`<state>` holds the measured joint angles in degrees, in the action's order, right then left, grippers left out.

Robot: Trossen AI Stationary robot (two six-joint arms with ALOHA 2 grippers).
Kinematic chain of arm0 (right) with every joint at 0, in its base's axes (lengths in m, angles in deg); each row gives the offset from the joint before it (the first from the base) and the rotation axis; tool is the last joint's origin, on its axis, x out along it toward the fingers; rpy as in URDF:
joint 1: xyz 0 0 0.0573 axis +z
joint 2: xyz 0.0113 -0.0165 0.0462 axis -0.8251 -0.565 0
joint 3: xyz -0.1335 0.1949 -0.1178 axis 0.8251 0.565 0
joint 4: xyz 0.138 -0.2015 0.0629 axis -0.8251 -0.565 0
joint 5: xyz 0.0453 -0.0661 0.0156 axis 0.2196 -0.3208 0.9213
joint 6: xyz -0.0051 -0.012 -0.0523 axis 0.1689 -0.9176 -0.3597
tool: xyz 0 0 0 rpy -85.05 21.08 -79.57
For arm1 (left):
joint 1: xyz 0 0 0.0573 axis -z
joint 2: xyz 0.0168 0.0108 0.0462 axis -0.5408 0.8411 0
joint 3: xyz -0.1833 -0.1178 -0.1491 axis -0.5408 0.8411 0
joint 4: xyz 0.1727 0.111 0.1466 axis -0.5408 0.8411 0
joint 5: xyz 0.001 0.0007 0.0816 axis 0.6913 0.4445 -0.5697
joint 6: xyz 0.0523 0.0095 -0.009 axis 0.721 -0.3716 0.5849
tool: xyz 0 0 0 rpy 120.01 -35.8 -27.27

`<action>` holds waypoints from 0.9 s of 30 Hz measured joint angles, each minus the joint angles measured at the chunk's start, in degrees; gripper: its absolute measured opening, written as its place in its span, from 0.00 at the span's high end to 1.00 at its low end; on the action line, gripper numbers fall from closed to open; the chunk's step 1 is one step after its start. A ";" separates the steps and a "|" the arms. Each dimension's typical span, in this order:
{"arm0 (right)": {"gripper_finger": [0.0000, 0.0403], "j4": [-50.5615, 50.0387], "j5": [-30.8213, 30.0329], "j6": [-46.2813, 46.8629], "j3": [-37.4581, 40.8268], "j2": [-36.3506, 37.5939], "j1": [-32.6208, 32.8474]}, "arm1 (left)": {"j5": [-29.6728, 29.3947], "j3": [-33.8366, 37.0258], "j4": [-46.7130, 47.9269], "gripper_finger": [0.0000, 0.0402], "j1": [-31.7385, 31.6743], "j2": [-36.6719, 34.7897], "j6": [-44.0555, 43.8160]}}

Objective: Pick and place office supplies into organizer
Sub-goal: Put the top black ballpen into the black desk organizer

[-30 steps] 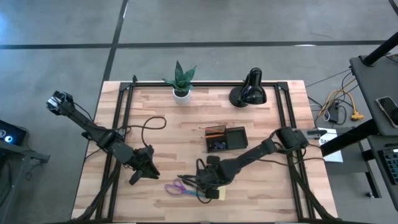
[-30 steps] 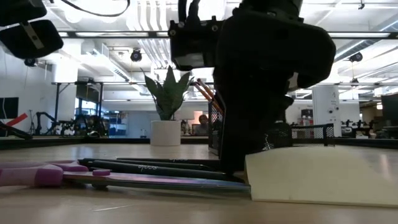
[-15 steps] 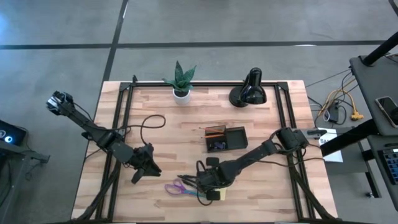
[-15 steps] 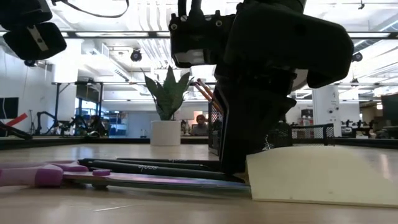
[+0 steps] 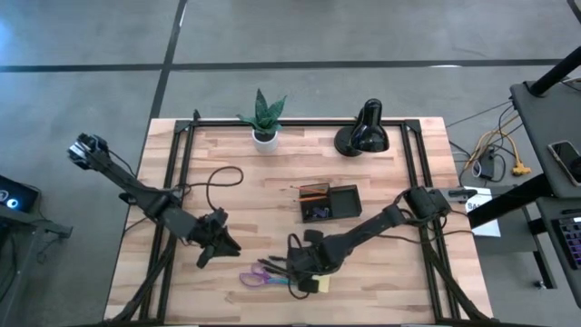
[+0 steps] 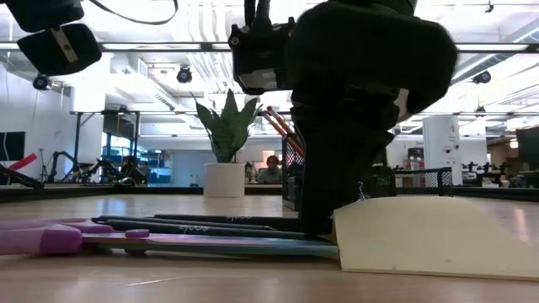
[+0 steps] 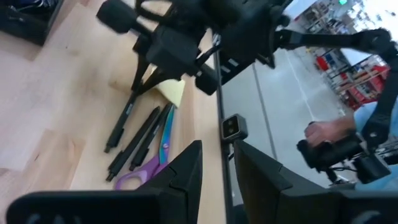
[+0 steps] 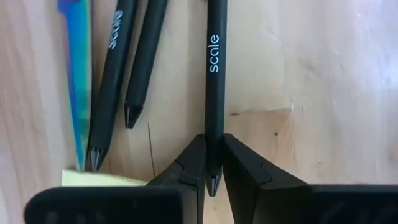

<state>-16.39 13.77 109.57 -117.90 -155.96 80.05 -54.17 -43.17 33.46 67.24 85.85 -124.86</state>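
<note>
Three black pens lie side by side on the wood near the table's front edge. One, marked "scale" [image 8: 214, 53], has my right gripper [image 8: 213, 142] shut on it. The other two pens [image 8: 124, 56] lie beside the purple-handled scissors [image 5: 257, 275], whose blade [image 8: 76, 74] shows next to them. The yellow sticky-note pad [image 5: 320, 284] lies flat just in front of this gripper [image 5: 305, 271]. The dark organizer [image 5: 329, 202] stands mid-table with orange pencils in it. My left gripper [image 7: 217, 171] hangs above the table's left part, open a little, with nothing between its fingers. My right gripper pinches the "scale" pen near its pointed tip [image 8: 214, 124] between its two fingers, one on each side of the barrel. The fingers come down steeply from above. The pen lies flat on the table, its tip just past the fingertips.
A potted plant [image 5: 263, 123] and a black desk lamp [image 5: 365, 134] stand at the far edge. A black cable [image 5: 218, 182] loops on the left part of the table. A person's hand [image 7: 323, 134] shows beyond the table's edge.
My right gripper's fingers have drawn together on the "scale" pen while staying over the same spot. My left gripper has tipped a little where it hangs. The pens, scissors and pad lie much as before.
</note>
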 joint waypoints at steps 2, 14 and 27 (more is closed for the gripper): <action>0.91 0.76 -2.15 2.71 0.17 0.06 0.14 | 0.00 0.04 0.07 0.81 0.00 1.04 -0.04; 0.92 9.88 -11.24 10.05 2.13 -0.51 0.45 | 0.02 0.05 -2.21 0.81 -0.02 7.10 -0.43; 0.80 10.46 -15.55 10.42 -0.57 -0.55 1.15 | 0.02 0.04 -2.09 0.81 -0.81 9.43 -0.40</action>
<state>-5.93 -1.78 119.99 -118.47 -156.51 81.20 -54.14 -43.13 31.37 66.43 95.28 -125.26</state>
